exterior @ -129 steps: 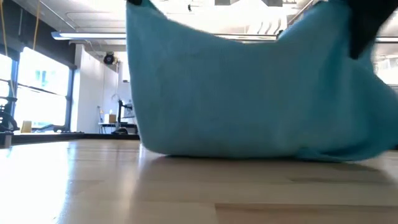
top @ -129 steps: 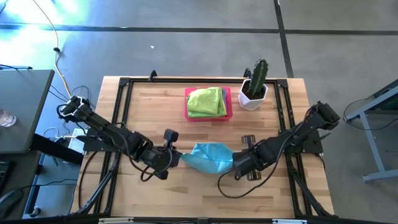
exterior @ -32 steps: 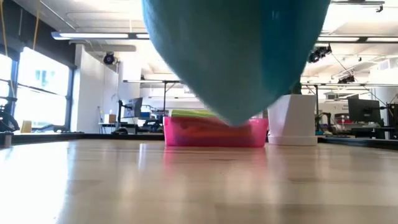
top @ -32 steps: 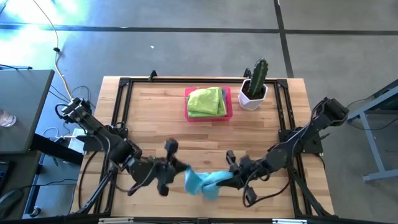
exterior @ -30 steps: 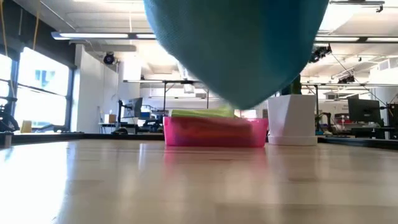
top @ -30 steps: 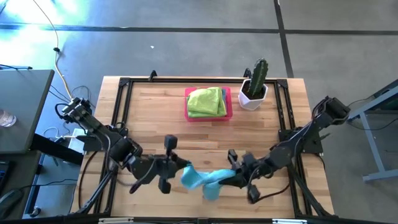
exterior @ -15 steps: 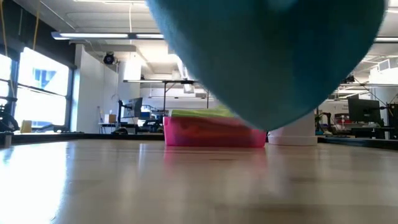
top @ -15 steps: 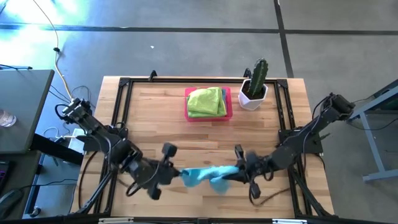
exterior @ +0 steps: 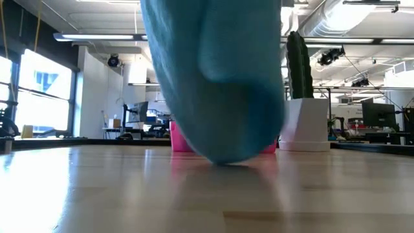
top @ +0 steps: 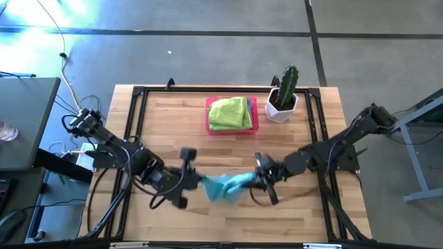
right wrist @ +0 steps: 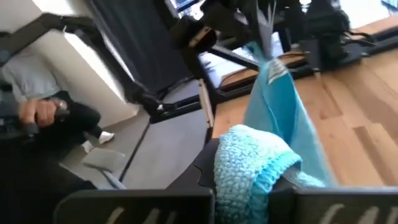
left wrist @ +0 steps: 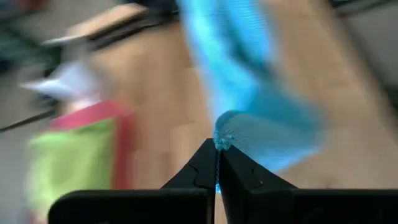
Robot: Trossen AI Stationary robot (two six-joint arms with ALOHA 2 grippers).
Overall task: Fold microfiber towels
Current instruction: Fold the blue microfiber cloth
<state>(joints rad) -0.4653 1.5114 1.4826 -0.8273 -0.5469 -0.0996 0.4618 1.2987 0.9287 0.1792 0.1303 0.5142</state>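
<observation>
Both pincers pinch one light blue towel (top: 225, 185) stretched between them over the worktop's (top: 166, 124) near half: the left pincer (top: 201, 182) at one end, the right pincer (top: 253, 178) at the other. Lime green towels (top: 230, 113) lie in the pink tray (top: 254, 116).

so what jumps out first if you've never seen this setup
The light blue towel strung between the left gripper and right gripper, both shut on it, near the table's front edge. Behind it, lime green towels fill a pink tray beside a potted cactus.
</observation>
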